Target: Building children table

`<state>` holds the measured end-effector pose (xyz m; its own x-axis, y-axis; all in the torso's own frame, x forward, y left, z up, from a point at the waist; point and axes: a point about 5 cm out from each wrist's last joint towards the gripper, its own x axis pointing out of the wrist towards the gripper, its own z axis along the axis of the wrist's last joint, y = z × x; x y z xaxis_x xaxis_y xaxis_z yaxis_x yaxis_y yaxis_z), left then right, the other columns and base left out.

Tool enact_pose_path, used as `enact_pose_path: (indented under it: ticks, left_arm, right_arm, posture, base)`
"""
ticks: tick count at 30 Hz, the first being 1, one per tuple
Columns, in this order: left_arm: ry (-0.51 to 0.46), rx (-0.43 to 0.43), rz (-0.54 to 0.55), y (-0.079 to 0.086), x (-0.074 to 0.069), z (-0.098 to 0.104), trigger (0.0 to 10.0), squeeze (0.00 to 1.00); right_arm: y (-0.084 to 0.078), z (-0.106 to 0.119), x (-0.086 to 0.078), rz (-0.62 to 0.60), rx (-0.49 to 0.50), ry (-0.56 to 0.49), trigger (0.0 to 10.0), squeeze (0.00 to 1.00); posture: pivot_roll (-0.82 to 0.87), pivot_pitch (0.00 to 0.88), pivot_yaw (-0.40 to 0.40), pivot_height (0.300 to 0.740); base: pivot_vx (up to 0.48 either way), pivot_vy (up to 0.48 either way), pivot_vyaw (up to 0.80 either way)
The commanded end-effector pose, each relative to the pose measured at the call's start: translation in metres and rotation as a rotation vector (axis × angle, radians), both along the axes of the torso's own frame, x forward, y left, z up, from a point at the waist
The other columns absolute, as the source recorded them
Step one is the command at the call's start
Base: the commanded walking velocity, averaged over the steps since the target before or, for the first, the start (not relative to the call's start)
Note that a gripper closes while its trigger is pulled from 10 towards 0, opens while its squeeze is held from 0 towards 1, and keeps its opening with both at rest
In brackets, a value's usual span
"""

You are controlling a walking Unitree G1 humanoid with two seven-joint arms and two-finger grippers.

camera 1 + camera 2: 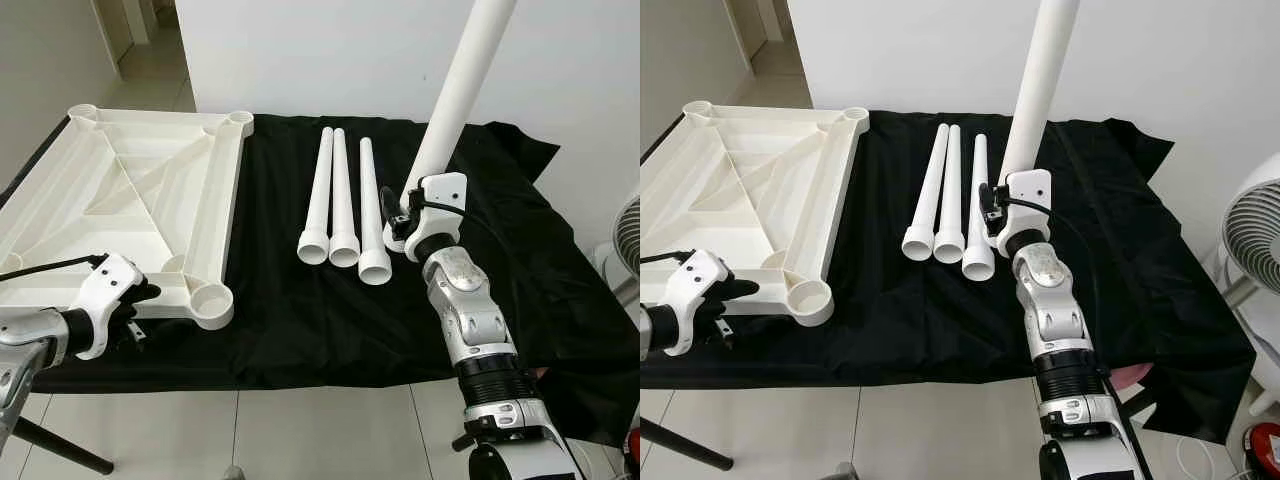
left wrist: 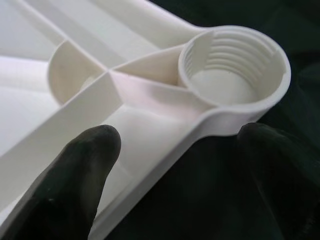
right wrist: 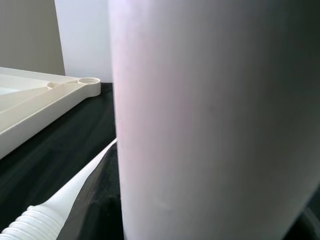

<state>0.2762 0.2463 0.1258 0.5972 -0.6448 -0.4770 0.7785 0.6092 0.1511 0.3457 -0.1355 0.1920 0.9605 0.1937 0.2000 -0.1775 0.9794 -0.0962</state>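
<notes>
The table leg [image 1: 455, 95] stands nearly upright, tilted slightly, its lower end clamped in the fingers of the right gripper [image 1: 408, 222] above the black cloth [image 1: 300, 320] that covers the surface. Its top runs out of the head views. In the right wrist view the leg [image 3: 210, 120] is a broad white column close to the lens.

3 more legs [image 1: 343, 205] lie side by side on the cloth just left of that gripper, wide threaded ends toward the robot.

Further left, the tabletop [image 1: 130, 190] lies upside down, ribs and corner sockets facing up. The near socket [image 1: 211, 302] is open and threaded inside, as the left wrist view shows [image 2: 235, 75].

The left gripper [image 1: 135, 305] sits at the tabletop's near edge beside that socket. Its fingers [image 2: 75, 170] are apart, 1 over the plastic rim and 1 over the cloth, gripping nothing.

Likely next step: grip the tabletop's near edge with the left gripper and pull the tabletop toward the held leg.

Risks:
- The leg is long and held near 1 end, so it could swing or slip in the grip.
- The tabletop moving toward the 3 lying legs could knock them and set them rolling.
- Entering the socket at a tilt could cross the threads.
- With the left fingers not closed on the rim, the tabletop may slide on the cloth when the leg is turned.
</notes>
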Motion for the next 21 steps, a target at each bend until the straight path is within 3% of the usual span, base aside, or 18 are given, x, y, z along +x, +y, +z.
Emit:
enact_pose_path:
  ticks: [1, 3, 8, 11, 13, 18, 20, 21]
  left_arm:
    - [-0.004, 0.0, -0.06, -0.017, 0.004, -0.006, 10.0, 0.0]
    - [-0.004, 0.0, -0.06, -0.017, 0.004, -0.006, 10.0, 0.0]
    - [-0.041, -0.051, -0.128, -0.046, 0.014, -0.002, 10.0, 0.0]
    - [-0.043, -0.063, -0.157, -0.055, 0.016, -0.003, 10.0, 0.0]
    - [-0.041, -0.086, -0.199, -0.07, 0.018, -0.005, 10.0, 0.0]
    - [-0.04, -0.104, -0.24, -0.084, 0.018, -0.008, 10.0, 0.0]
    - [-0.027, -0.137, -0.275, -0.104, 0.018, -0.015, 10.0, 0.0]
    - [-0.027, -0.137, -0.275, -0.104, 0.018, -0.015, 10.0, 0.0]
  right_arm:
    - [0.002, 0.005, 0.0, 0.01, -0.011, -0.024, 10.0, 0.0]
    - [0.002, 0.005, 0.0, 0.01, -0.011, -0.024, 10.0, 0.0]
    - [0.004, 0.004, 0.001, 0.011, -0.013, -0.021, 10.0, 0.0]
    - [0.004, 0.004, 0.001, 0.011, -0.016, -0.021, 10.0, 0.0]
    - [0.003, 0.004, 0.001, 0.007, -0.016, -0.018, 10.0, 0.0]
    - [0.003, 0.003, 0.001, 0.007, -0.015, -0.017, 10.0, 0.0]
    - [0.004, 0.004, 0.002, 0.005, -0.008, -0.017, 10.0, 0.0]
    - [0.004, 0.004, 0.002, 0.005, -0.008, -0.017, 10.0, 0.0]
  posture:
    - [0.03, 0.021, -0.03, 0.74]
    - [0.03, 0.021, -0.03, 0.74]
    - [0.02, 0.02, -0.027, 0.74]
    - [0.02, 0.02, -0.025, 0.74]
    - [0.01, 0.022, -0.025, 0.74]
    - [0.01, 0.021, -0.024, 0.74]
    - [0.0, 0.022, -0.023, 0.74]
    - [0.0, 0.022, -0.023, 0.74]
  base:
    - [0.0, 0.0, 0.0]
    - [0.0, 0.0, 0.0]
    - [0.0, 0.0, 0.0]
    - [0.0, 0.0, 0.0]
    - [0.0, 0.0, 0.0]
    - [0.0, 0.0, 0.0]
    - [0.0, 0.0, 0.0]
    - [0.0, 0.0, 0.0]
